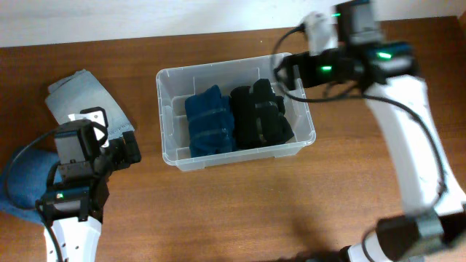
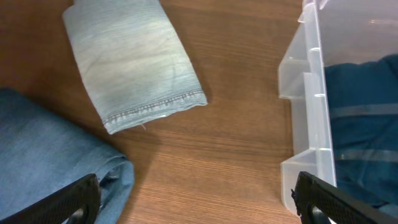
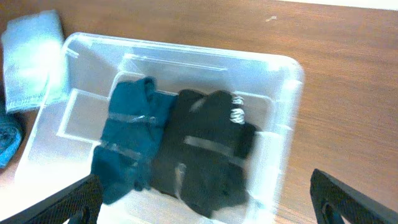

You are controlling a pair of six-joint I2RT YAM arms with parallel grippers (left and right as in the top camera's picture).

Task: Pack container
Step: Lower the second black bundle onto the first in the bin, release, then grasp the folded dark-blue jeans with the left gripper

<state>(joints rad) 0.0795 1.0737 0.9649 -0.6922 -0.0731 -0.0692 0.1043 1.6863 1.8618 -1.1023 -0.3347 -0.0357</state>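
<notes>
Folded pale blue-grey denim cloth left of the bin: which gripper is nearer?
Left. The left gripper hangs just off the folded pale denim cloth; the right gripper is over the opposite end of the clear plastic container.

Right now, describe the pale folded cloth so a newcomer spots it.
Start at the clear bin mid-table. Two cloths lie on the wood to its left. Pick the pale grey cloth with a stitched hem; the other cloth is darker blue.
</notes>
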